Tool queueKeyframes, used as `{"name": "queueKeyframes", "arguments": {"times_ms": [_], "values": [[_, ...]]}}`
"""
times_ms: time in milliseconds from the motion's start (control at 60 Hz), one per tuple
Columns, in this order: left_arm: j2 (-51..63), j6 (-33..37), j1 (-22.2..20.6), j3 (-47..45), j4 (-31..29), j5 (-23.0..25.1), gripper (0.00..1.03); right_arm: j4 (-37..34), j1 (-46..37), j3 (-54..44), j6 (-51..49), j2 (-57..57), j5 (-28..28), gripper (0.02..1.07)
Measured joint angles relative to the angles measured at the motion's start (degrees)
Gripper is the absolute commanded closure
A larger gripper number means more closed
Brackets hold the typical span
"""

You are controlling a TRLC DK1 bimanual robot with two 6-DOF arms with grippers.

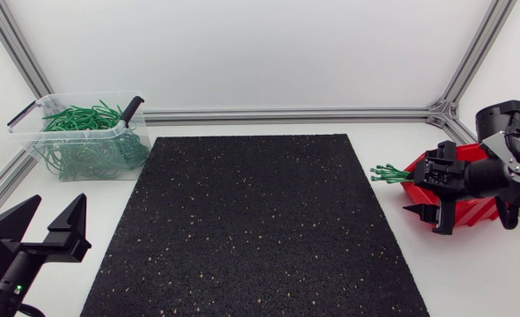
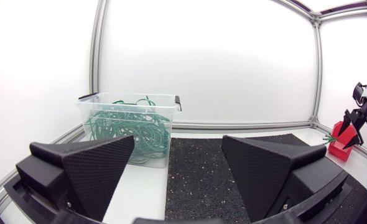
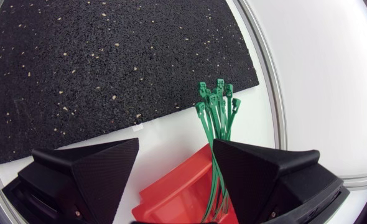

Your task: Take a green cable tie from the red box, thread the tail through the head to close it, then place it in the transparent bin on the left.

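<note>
Both pairs of jaws stand apart, the right jaws above the red box (image 3: 177, 186) of green cable ties (image 3: 218, 106).

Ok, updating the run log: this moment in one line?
left gripper open | right gripper open above red plastic box | green cable ties ungrasped

Speckled rough black mat (image 1: 260, 229), clear glossy plastic bin (image 1: 84, 145), smooth red plastic box (image 3: 183, 186)
</note>
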Motion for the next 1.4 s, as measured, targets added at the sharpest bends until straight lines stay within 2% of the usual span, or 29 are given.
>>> {"name": "queueKeyframes", "arguments": {"times_ms": [267,433,550,1000,1317,1400], "values": [[0.0,0.0,0.0,0.0,0.0,0.0,0.05,7.0,2.3,0.0,-0.2,5.6,4.0,0.37],[0.0,0.0,0.0,0.0,0.0,0.0,0.05,7.4,2.5,0.0,-0.2,8.3,5.2,0.37],[0.0,0.0,0.0,0.0,0.0,0.0,0.05,7.6,2.5,0.0,-0.2,8.3,5.4,0.47],[0.0,0.0,0.0,0.0,0.0,0.0,0.05,9.1,2.5,-1.5,-1.7,3.7,5.5,0.47],[0.0,0.0,0.0,0.0,-0.1,-0.2,0.05,18.4,3.7,-5.4,-3.1,4.1,10.1,0.47],[0.0,0.0,0.0,0.0,-0.2,-0.4,0.05,18.9,3.8,-6.4,-3.4,4.3,10.2,0.59]]}}
